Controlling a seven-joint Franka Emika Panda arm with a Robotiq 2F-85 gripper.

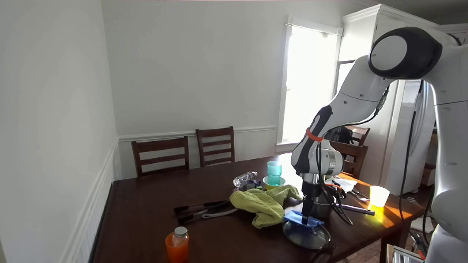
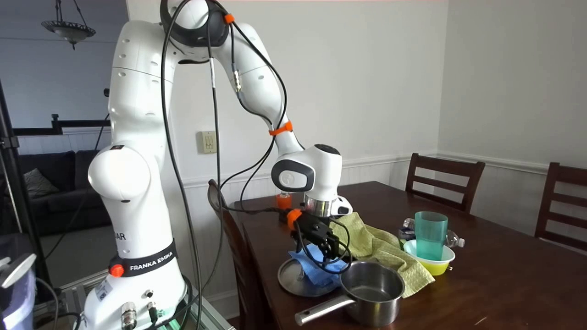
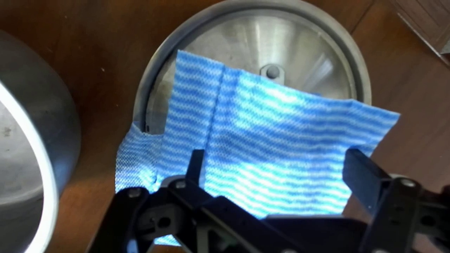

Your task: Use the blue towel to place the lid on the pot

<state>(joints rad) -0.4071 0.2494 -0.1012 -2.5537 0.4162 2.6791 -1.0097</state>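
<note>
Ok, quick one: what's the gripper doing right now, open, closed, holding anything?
Gripper: open, jaws wide apart at the blue towel, not clamped on it.

Both exterior views, set back, shared arm (image 1: pixel 356 93) and table (image 1: pixel 142 212). The wrist view faced down, near the lid (image 3: pixel 253 44).

I see a stripy blue towel (image 3: pixel 277 140) over part of the round, shiny lid (image 3: pixel 242 42). The silver pot (image 2: pixel 373 309) stands open, just beside the lid.
</note>
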